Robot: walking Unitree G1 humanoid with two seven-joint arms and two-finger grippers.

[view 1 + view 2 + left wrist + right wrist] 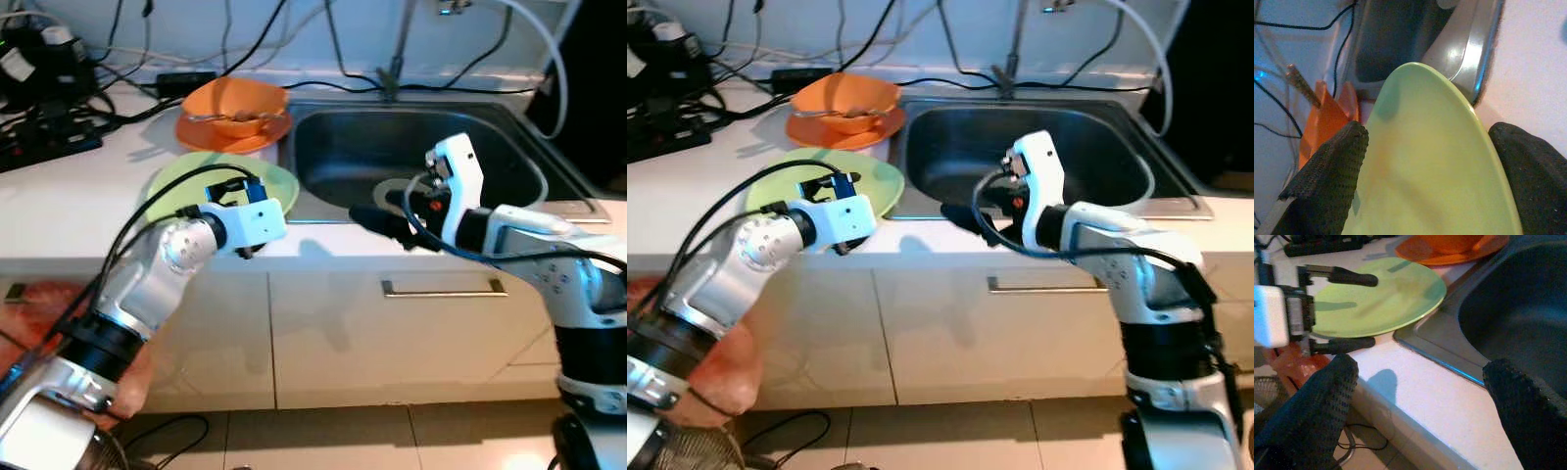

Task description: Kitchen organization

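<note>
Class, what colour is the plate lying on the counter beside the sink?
The plate is plain light green, seen best in the right wrist view.

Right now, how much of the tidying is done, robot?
Nothing looks put away yet. The green plate lies on the counter beside the sink, and the left gripper is open with a finger on each side of it, not lifting. The right gripper hovers open at the sink's front edge. The orange bowl on its orange plate waits behind.

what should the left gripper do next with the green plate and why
Probably close on it. The left gripper is open, one finger above and one below the near rim of the green plate, which lies flat on the counter beside the sink. The right gripper hovers open over the counter edge.
</note>
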